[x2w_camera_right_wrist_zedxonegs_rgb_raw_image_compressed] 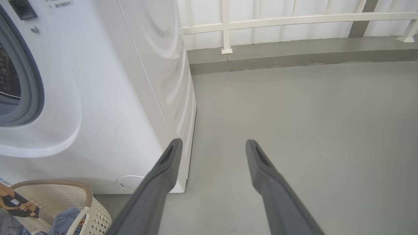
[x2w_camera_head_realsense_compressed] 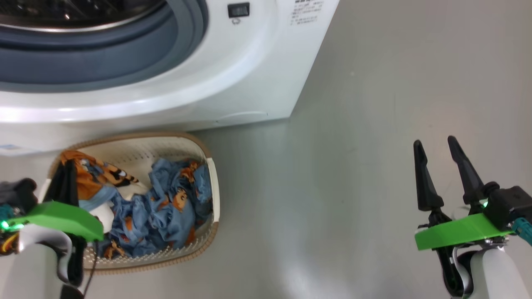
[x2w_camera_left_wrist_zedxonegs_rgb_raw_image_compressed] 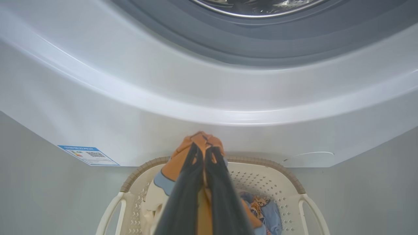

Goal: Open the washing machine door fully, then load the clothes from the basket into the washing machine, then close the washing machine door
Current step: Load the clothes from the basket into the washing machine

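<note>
Left fingers clamp clothes just below washing machine opening, staged for loading; right fingers spread, empty.

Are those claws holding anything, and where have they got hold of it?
The left gripper pinches one of the clothes by a bunched orange fold, over the basket. The right gripper is open and empty.
</note>
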Tool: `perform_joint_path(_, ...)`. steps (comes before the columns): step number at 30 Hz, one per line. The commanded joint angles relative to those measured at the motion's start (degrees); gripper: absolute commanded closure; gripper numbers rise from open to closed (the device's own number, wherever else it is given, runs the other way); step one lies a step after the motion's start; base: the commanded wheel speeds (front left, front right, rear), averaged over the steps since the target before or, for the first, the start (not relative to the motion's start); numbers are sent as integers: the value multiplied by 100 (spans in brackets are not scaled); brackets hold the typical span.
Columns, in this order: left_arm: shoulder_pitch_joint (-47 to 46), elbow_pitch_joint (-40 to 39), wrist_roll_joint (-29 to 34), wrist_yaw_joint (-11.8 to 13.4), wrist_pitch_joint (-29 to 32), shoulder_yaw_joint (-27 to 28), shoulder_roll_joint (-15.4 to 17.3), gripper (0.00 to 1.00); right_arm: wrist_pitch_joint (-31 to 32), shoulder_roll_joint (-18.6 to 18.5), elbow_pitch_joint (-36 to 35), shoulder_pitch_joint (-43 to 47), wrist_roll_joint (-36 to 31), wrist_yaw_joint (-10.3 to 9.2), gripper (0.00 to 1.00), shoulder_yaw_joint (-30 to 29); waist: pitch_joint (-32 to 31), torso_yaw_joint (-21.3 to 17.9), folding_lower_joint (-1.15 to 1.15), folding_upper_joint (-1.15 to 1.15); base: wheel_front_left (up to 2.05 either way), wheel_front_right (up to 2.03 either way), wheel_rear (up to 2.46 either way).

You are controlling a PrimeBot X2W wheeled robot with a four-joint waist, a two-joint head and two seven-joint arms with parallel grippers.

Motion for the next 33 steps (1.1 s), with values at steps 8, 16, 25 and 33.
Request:
perform_joint_path(8, 879, -1454, 437, 66, -37, 369, -237, 100, -68, -7, -35, 441, -34, 9, 0, 82, -839, 133, 0, 0, 0, 0, 0)
perform_joint_path(16, 1601, -2467, 700, 215, -37, 443, -529, 100, -68, -7, 7, 610, -43, 9, 0, 96, -1298, 132, 0, 0, 0, 0, 0)
perform_joint_path(25, 2185, -3531, 976, 423, -37, 392, -714, 100, -68, -7, 32, 840, 30, 9, 0, 74, -1741, 154, 0, 0, 0, 0, 0)
perform_joint_path(33, 2657, -3927, 1050, 631, -37, 274, -760, 100, -68, -7, 71, 993, 43, 9, 0, 53, -2120, 106, 0, 0, 0, 0, 0)
